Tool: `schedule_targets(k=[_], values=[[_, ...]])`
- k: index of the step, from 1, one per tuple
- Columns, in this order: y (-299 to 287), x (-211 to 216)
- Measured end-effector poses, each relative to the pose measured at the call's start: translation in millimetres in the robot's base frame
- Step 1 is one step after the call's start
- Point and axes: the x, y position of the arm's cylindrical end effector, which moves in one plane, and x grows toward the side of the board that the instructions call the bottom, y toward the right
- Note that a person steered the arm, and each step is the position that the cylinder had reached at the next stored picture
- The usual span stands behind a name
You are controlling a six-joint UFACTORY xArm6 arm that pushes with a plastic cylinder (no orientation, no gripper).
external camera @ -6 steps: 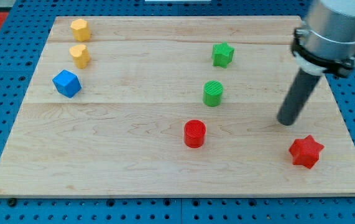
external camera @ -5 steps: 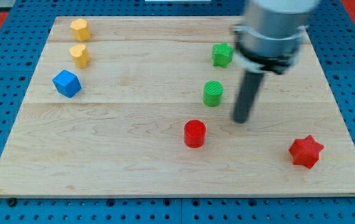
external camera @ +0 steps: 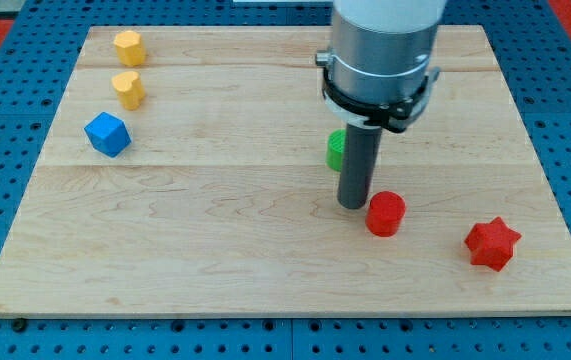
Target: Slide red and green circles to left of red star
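Note:
The red circle [external camera: 386, 213] lies on the wooden board, left of the red star [external camera: 492, 243] at the view's lower right. My tip [external camera: 351, 204] stands just left of the red circle, close to it or touching it. The green circle [external camera: 335, 149] is mostly hidden behind the rod, only its left edge showing. The arm's grey body [external camera: 380, 50] hides the area above it, including where the green star was.
A yellow block [external camera: 128, 46], a yellow heart-like block [external camera: 128, 88] and a blue cube [external camera: 107, 133] sit at the view's upper left. The board's edge [external camera: 285, 310] runs along the bottom, over a blue pegboard.
My tip swept from the right side to the left, then came round to the red circle's left. The red circle has moved right, toward the red star. The arm now hides the green star.

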Motion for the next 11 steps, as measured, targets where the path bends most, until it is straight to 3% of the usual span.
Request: schedule_targets(k=[3,4,6,7,8,11], values=[[45,27],[3,-4],[10,-134],[-2,-146],[-53,-138],[-34,-48]])
